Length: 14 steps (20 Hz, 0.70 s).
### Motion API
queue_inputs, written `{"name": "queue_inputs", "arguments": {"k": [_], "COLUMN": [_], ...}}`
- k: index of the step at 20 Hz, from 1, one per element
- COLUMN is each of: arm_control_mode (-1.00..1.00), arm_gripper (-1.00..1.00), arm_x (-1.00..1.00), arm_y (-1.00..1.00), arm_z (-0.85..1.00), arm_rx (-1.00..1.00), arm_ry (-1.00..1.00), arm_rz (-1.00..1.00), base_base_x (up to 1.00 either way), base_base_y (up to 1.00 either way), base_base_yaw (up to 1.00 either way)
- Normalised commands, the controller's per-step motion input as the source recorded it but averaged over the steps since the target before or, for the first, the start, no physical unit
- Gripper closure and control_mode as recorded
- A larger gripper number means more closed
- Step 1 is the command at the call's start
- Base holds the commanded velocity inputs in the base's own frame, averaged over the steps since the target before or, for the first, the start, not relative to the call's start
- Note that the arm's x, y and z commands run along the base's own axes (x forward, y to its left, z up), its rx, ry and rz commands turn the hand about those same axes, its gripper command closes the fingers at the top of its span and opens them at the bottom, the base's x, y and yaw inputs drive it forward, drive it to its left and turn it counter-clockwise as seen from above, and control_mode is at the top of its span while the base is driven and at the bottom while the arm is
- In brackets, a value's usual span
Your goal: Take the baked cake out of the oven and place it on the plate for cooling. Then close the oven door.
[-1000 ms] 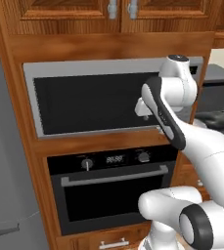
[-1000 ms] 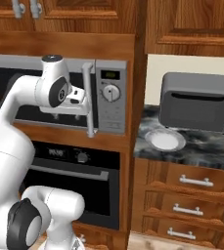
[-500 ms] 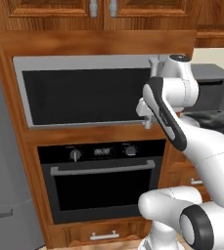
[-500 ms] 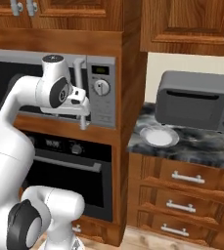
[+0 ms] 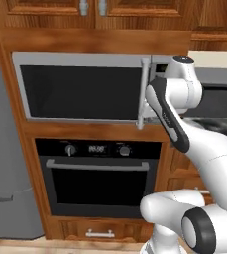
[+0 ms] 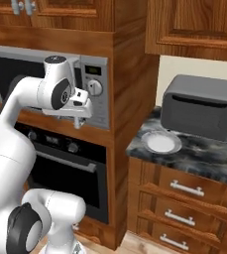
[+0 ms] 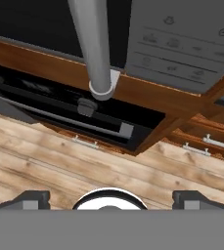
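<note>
A: Start with the arm and work outward. How much of the job is done?

B: None that I can see. The gripper (image 6: 78,120) hangs in front of the silver microwave (image 5: 85,87), near the lower end of its upright handle (image 7: 95,46), above the oven (image 5: 99,179). In the hand view the two fingertips (image 7: 30,199) sit well apart at the bottom edge, so the jaws are spread wide with nothing between them.

A: And the oven itself?

B: Directly below the microwave. The oven door (image 5: 96,186) is flat and closed, its silver bar handle (image 5: 97,165) untouched. The baked cake is presumably behind that dark glass; I can't make it out.

A: Where would it go?

B: The plate (image 6: 161,143) waits bare on the dark stone counter (image 6: 194,156) to the right of the oven, just in front of the grey toaster box (image 6: 202,108).

A: So what's left?

B: By my reading, everything: lower the hand to the door handle, pull the door open, lift out the cake, set it on the plate, then shut the door.
</note>
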Motion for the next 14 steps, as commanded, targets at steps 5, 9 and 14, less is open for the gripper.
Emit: {"name": "queue_inputs", "arguments": {"k": [5,9,14], "arm_control_mode": [1.00,1.00,1.00], "arm_gripper": [-1.00,-1.00,-1.00], "arm_x": [0.00,0.00,0.00], "arm_y": [0.00,0.00,0.00], "arm_z": [0.00,0.00,0.00], "arm_rx": [0.00,0.00,0.00], "arm_ry": [0.00,0.00,0.00], "arm_rz": [0.00,0.00,0.00], "base_base_x": [0.00,0.00,0.00], "base_base_y": [-0.51,-0.50,-0.54], "base_base_yaw": [0.28,0.28,0.29]}}
